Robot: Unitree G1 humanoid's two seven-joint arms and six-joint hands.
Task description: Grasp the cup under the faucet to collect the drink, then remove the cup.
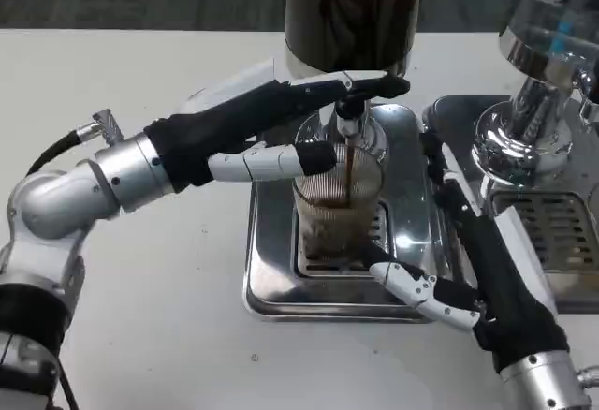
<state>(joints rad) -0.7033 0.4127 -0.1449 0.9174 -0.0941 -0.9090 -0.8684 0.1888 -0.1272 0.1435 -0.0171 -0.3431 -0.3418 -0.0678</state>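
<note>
A ribbed clear glass cup [329,206] stands on the grate of a steel drip tray [271,260], under the faucet [348,129]. A thin dark stream runs from the faucet into the cup, which holds brown drink in its lower part. My left hand [271,115] reaches in from the left; its long fingers [370,83] lie across the faucet's top and a lower finger touches the cup's left rim. My right hand [468,251] is open just right of the cup, one finger [407,284] stretched toward the cup's base, the others spread upward beside it.
The dark drink dispenser [351,17] rises behind the cup. A second chrome dispenser [543,64] with its own drip tray [562,227] stands at the right, close behind my right forearm. White tabletop lies to the left and front.
</note>
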